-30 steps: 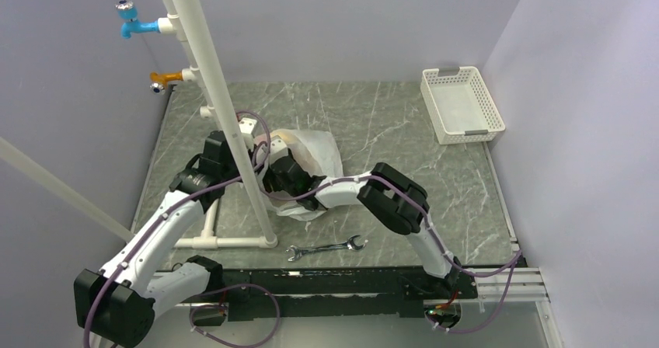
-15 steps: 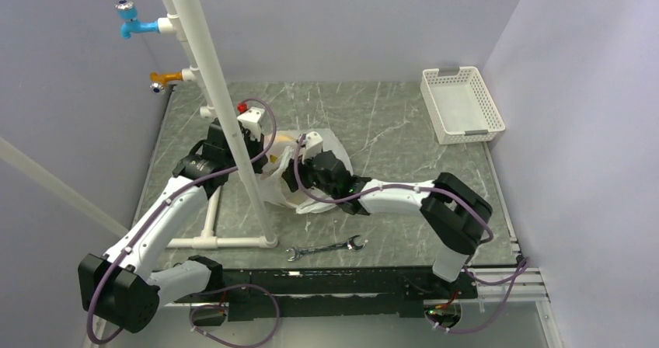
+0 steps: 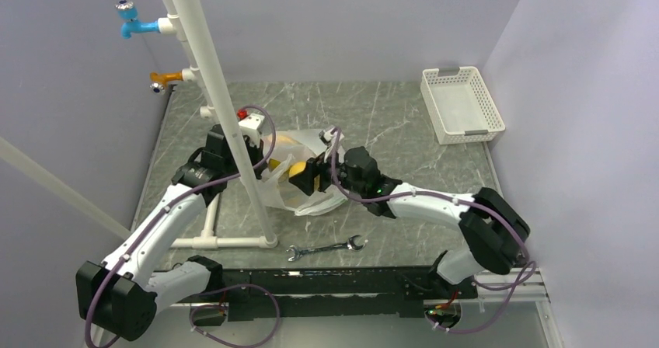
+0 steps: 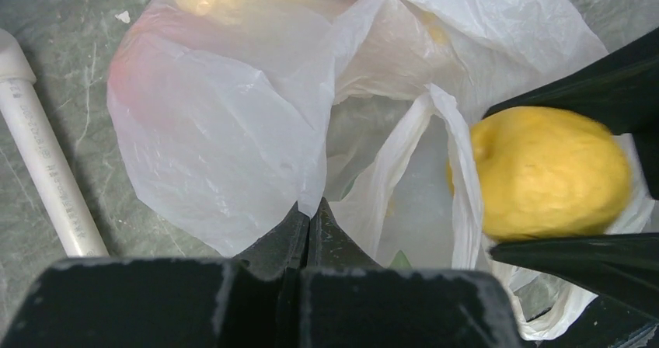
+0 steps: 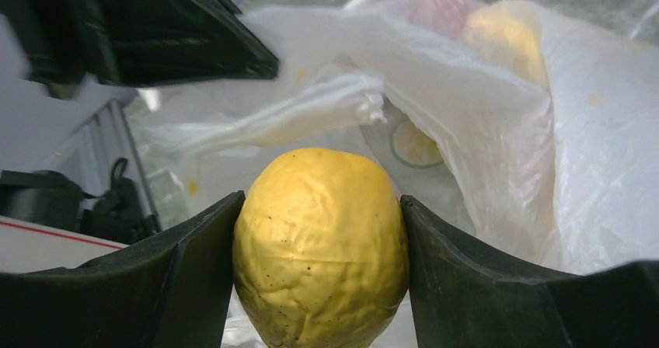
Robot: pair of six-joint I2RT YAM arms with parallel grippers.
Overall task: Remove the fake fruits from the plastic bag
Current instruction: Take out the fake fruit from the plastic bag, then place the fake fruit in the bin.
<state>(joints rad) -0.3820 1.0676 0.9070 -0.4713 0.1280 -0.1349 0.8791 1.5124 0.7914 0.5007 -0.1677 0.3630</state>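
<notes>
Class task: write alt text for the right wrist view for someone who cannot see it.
The right gripper clamps a yellow fake lemon, filling the lower centre. Behind it lies the white plastic bag, another yellow fruit showing through.

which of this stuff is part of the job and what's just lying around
Job: bag; lemon in right gripper; left gripper pinching bag; basket.
Lying about: wrench; pipe frame; blue tap; orange tap.

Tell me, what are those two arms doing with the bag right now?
Left gripper shut on plastic bag edge. Right gripper shut on yellow lemon at bag's mouth. More fruit shows through the film. White pipe beside bag, not blocking.
</notes>
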